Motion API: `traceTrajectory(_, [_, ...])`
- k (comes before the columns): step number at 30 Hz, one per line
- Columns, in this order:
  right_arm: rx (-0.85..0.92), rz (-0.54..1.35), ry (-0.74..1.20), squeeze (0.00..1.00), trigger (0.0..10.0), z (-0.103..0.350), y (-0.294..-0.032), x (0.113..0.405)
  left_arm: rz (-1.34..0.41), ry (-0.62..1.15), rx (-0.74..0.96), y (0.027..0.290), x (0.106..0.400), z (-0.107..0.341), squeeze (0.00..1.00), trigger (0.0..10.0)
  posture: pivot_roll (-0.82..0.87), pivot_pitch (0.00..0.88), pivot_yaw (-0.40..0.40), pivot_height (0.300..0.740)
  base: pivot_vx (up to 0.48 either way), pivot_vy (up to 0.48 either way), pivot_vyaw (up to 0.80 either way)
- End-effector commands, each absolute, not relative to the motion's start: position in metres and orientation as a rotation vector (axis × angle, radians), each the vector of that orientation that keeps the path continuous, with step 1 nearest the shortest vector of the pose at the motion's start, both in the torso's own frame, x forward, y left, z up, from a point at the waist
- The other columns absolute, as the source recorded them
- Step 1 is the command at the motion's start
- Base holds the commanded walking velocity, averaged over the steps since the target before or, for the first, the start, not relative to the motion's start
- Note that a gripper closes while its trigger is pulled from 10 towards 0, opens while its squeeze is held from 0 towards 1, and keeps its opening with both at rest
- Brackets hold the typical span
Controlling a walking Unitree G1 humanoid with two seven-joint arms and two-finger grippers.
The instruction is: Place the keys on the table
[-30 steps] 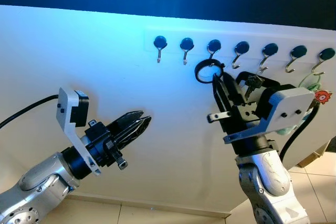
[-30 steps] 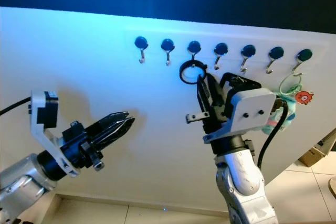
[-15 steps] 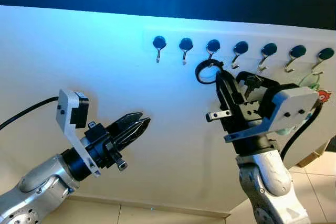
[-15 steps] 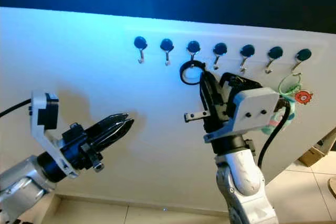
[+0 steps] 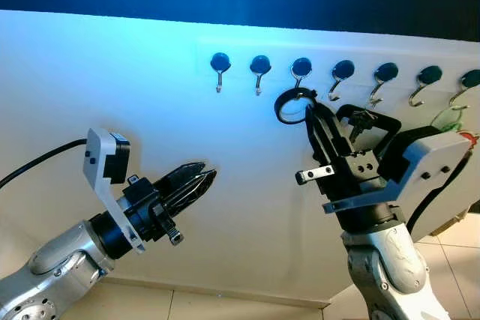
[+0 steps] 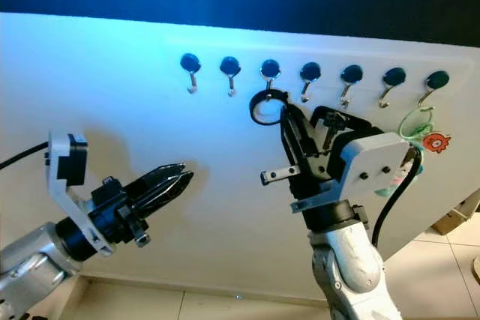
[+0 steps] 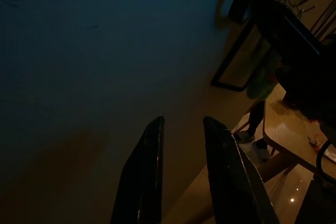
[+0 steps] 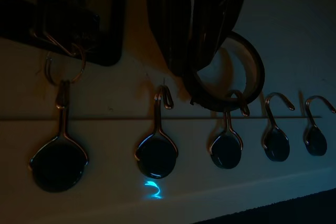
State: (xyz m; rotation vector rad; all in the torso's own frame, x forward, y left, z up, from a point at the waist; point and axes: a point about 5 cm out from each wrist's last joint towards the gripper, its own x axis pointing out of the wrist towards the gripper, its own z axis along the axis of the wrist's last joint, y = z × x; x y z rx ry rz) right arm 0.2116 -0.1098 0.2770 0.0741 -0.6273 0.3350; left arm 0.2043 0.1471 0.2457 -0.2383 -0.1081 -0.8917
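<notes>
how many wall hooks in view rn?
7, in one row along the white wall: hooks at. The black ring in the right gripper is at the third hook. More may lie beyond the frame's right edge.

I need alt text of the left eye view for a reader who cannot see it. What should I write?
The right gripper holds a black ring just below the third hook in a row of dark-knobbed hooks on a white wall. The left gripper, lower and well apart, points toward the wall with its jaws slightly open.
</notes>
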Motion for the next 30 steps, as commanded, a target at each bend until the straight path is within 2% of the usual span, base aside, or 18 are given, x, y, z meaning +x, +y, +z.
traceTrajectory(1, [0.085, 0.372, -0.601, 0.00, 10.0, 0.275, -0.107, 0.208, -0.913, -0.077, -0.216, 0.147, 0.203, 0.245, 0.00, 10.0, 0.05, 0.190, 0.028, 0.740, 0.000, 0.000, 0.00])
traceTrajectory(8, [0.033, 0.487, -0.563, 0.00, 10.0, 0.265, -0.101, 0.199, -0.913, -0.074, -0.213, 0.148, 0.204, 0.244, 0.00, 10.0, 0.06, 0.190, 0.031, 0.740, 0.000, 0.000, 0.00])
traceTrajectory(16, [0.018, 0.483, -0.632, 0.00, 10.0, 0.281, -0.104, 0.204, -0.915, -0.074, -0.215, 0.147, 0.204, 0.244, 0.00, 10.0, 0.05, 0.185, 0.024, 0.740, 0.000, 0.000, 0.00])
traceTrajectory(25, [0.167, 0.544, -0.547, 0.00, 10.0, 0.279, -0.101, 0.207, -0.911, -0.075, -0.213, 0.147, 0.204, 0.243, 0.00, 10.0, 0.05, 0.175, 0.025, 0.740, 0.000, 0.000, 0.00])
traceTrajectory(30, [0.175, 0.566, -0.527, 0.00, 10.0, 0.278, -0.103, 0.207, -0.913, -0.075, -0.212, 0.147, 0.205, 0.243, 0.00, 10.0, 0.04, 0.175, 0.025, 0.740, 0.000, 0.000, 0.00])
